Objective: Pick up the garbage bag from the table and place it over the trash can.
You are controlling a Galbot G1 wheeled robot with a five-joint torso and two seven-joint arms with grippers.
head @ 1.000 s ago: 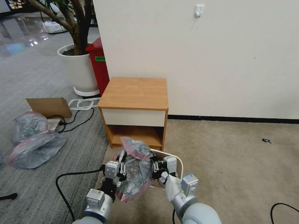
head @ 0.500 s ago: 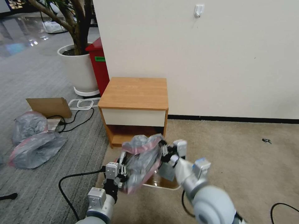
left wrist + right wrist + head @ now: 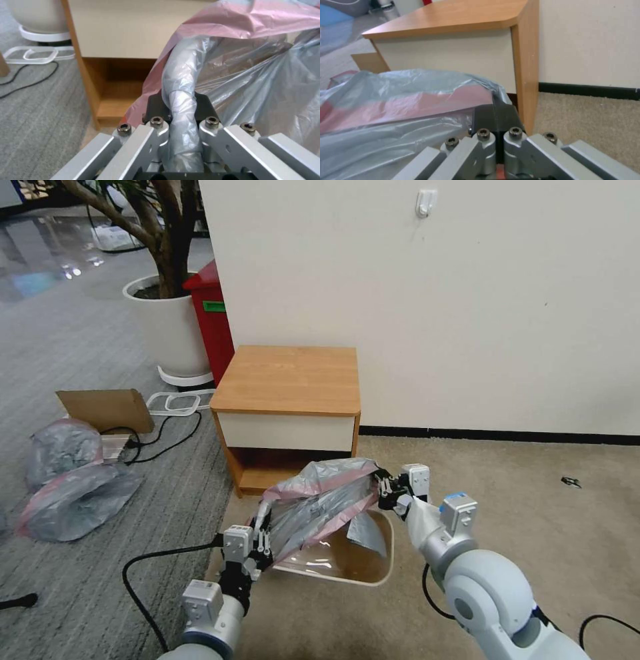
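Beige carpet before a white wall; the table (image 3: 287,400) stands against it. The garbage bag (image 3: 320,507) is stretched above the trash can (image 3: 373,578), clear of the table. Left gripper (image 3: 261,528) is clamped on a twisted grey bunch of the bag; right gripper (image 3: 385,488) is pinched tight on the pink rim.

Head view high, looking down; wrist views close, sharing table (image 3: 287,380)

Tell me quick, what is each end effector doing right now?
Left end effector: shut on the garbage bag, near the trash can.
Right end effector: shut on the bag's pink rim, farther side.
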